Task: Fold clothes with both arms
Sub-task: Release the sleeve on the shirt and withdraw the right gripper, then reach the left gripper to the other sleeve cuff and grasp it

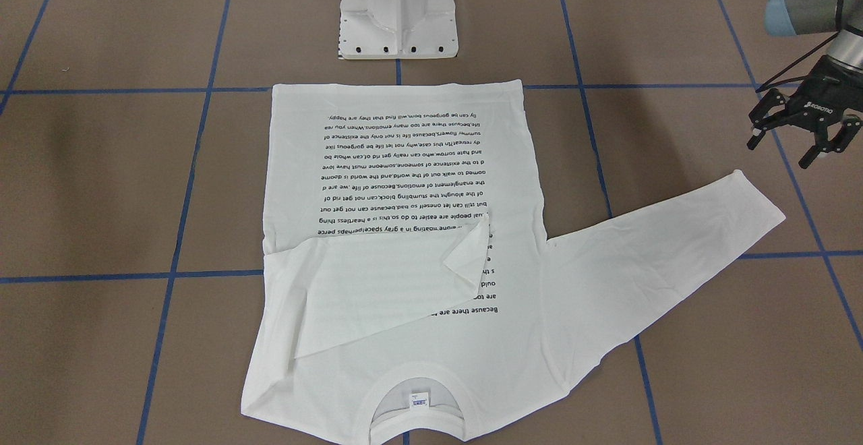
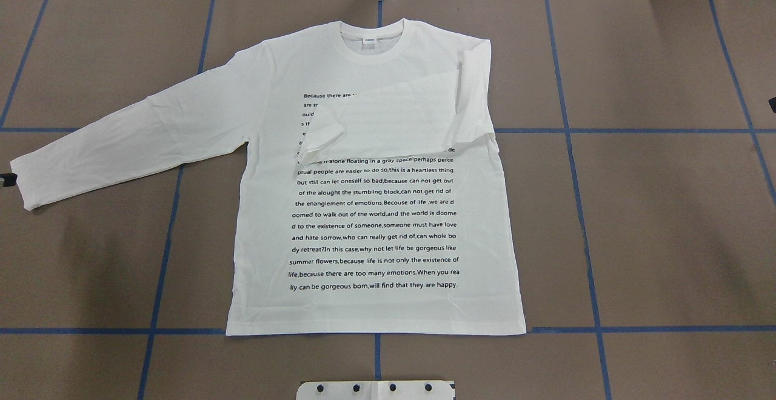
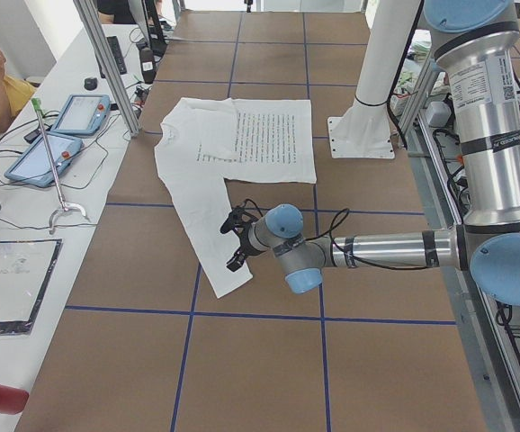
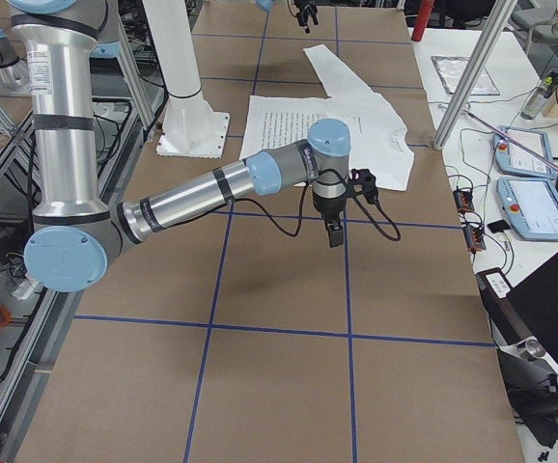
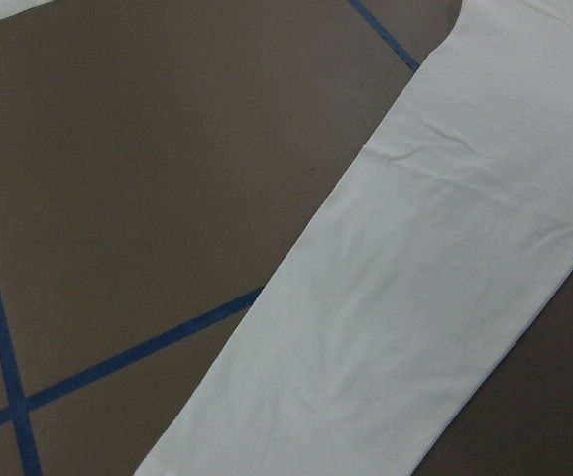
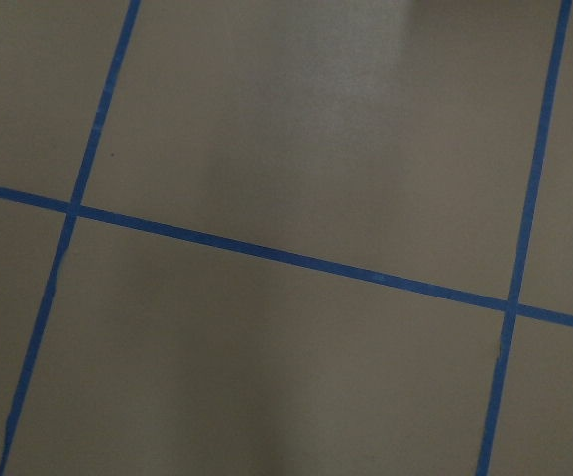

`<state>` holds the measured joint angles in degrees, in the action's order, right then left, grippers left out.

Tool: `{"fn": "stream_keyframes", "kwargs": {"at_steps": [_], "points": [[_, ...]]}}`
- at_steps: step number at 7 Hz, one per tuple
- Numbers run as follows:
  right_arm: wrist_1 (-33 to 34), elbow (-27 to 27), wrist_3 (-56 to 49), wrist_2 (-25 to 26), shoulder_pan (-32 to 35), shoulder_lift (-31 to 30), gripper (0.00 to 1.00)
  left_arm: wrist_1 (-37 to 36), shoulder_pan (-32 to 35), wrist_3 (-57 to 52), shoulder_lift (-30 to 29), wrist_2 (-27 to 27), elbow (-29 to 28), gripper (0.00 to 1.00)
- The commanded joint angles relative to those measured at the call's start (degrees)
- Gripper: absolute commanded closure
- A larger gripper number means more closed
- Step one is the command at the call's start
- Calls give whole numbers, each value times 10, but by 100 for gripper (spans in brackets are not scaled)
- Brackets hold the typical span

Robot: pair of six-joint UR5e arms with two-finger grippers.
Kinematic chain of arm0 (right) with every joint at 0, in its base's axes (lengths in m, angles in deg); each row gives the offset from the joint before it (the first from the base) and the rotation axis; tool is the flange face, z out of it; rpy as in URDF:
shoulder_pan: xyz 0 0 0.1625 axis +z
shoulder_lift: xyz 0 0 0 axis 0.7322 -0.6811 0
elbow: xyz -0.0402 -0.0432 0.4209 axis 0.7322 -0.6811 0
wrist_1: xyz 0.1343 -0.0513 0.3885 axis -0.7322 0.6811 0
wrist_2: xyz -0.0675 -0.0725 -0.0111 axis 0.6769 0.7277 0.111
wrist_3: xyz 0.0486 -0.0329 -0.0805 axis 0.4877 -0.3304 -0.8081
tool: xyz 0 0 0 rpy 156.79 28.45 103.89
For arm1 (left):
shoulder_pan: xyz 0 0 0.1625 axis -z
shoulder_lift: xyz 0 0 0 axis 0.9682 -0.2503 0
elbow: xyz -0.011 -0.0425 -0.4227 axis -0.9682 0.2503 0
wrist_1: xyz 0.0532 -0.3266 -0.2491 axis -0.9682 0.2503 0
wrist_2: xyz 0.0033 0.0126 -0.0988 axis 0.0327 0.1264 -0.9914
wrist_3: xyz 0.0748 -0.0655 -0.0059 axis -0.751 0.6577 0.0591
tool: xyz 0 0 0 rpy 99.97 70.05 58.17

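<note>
White T-shirt [image 2: 376,218], seemingly flat, sleeve [image 2: 394,118] inward

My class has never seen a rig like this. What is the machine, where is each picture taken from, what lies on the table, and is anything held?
It is a robot with two metal arms on a white pedestal, each ending in a pincer. Four fixed cameras look from the front, from overhead and from either table end; two sit on the wrists. On the brown table lies a white T-shirt, one sleeve folded over its chest, the other sleeve spread out. The left pincer hangs open near that cuff, holding nothing. The right pincer is over bare table; open or shut, I cannot tell.
</note>
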<state>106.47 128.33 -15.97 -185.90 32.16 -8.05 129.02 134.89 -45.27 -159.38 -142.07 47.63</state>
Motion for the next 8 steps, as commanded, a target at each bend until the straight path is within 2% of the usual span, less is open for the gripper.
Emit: {"fn": "stream_keyframes", "kwargs": {"at_steps": [1, 3, 4, 6, 8], "points": [[-18, -1, -2, -2, 5, -15, 0, 49, -73, 78, 3, 79, -35, 0], [-19, -1, -2, -2, 4, -15, 0, 51, -111, 87, 3, 125, -57, 3], [-19, -1, -1, -2, 4, -15, 0, 50, -112, 86, 1, 125, -66, 5], [-19, -2, -1, -1, 4, -15, 0, 50, -115, 82, -3, 126, -73, 19], [-20, -2, 0, -1, 4, -14, 0, 49, -117, 80, -3, 127, -74, 26]]}}
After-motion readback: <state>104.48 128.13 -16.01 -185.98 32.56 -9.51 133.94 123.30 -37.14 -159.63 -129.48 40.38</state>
